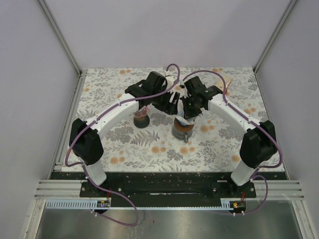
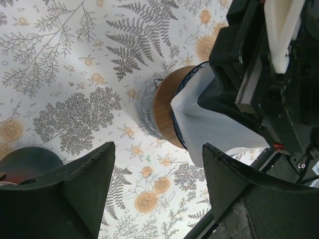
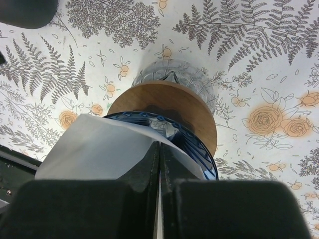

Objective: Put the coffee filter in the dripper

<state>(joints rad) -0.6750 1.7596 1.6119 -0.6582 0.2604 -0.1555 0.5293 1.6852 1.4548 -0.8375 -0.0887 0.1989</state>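
Tablecloth (image 1: 124, 149) floral, white walls (image 1: 164, 30) | left hand (image 2: 158, 164) spread wide | right hand (image 3: 159, 154) pinching coffee filter (image 3: 99, 149) at dripper (image 3: 169, 107)

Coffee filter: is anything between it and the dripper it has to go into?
Nothing visible does. The right gripper pinches the coffee filter right at the rim of the dripper; the open left gripper stands to one side of it.
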